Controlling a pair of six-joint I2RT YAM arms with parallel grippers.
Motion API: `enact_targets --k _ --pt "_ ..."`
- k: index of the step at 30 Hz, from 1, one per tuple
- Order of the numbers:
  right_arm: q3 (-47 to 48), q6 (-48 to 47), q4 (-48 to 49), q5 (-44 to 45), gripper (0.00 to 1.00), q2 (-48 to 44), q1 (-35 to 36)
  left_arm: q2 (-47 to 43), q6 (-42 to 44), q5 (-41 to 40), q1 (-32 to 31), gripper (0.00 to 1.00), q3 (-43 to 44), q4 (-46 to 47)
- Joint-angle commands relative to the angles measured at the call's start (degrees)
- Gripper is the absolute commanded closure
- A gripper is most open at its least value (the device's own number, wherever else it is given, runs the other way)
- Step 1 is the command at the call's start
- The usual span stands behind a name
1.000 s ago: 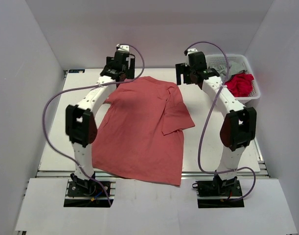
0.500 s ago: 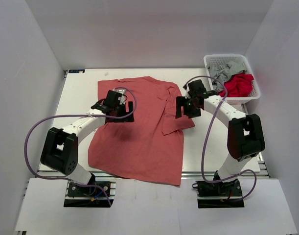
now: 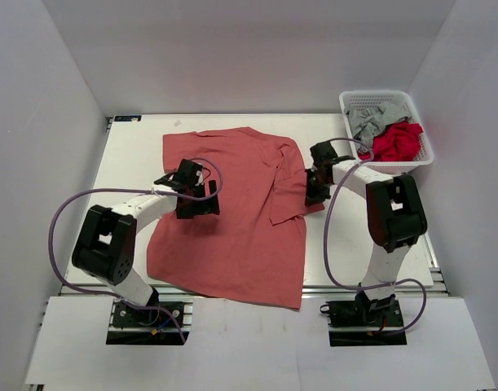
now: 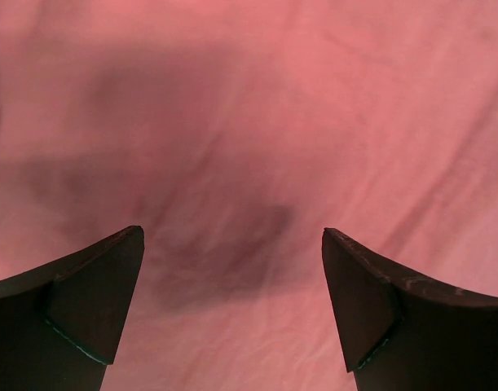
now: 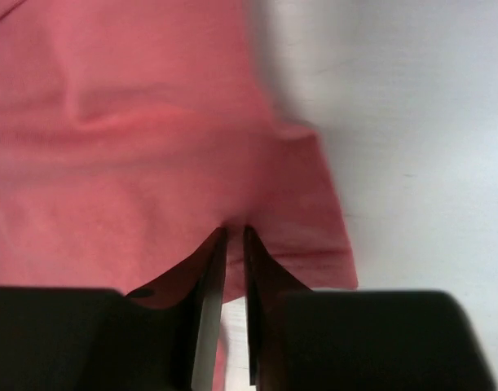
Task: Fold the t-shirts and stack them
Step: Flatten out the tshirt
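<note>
One white plastic mesh basket (image 3: pixel 377 94) is sitting at the far right corner of the white bench (image 3: pixel 126 163). It is holding two crumpled shirts: a grey cloth t-shirt (image 3: pixel 364 122) on its left side and a brighter red cloth t-shirt (image 3: pixel 398 140) bunched against it on the right. A third shirt, the muted salmon-red cloth t-shirt (image 3: pixel 240 220), is lying spread flat across the middle of the bench, soft and lightly creased.

The left gripper (image 3: pixel 198 195) is hovering over this shirt's left half, its fingers (image 4: pixel 85 301) spread wide and gripping nothing. The right gripper (image 3: pixel 315 186) is sitting at the shirt's right sleeve. Its fingers (image 5: pixel 212 269) are almost pressed together, pinching a small pucker of sleeve cloth.
</note>
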Motion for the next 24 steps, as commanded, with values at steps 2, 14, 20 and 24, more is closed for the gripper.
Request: enact_targets --k 2,14,20,24 --pt "-1.4 4.4 1.0 6.0 0.81 0.7 -2.2 0.6 -1.5 -6.8 0.2 0.00 0.2 -2.3" --pt "-4.5 3.4 -0.3 14.0 0.90 -1.7 -11.0 15.0 3.3 -15.7 3.6 0.00 14.3 -6.9" --pt "-5.1 1.9 -0.6 17.2 0.86 -3.1 -14.1 23.1 12.7 -15.9 6.1 0.00 25.5 -6.9" --pt "-5.8 -5.1 2.8 11.7 0.81 -8.2 -13.3 25.1 19.7 -14.7 6.1 0.00 32.0 -7.6"
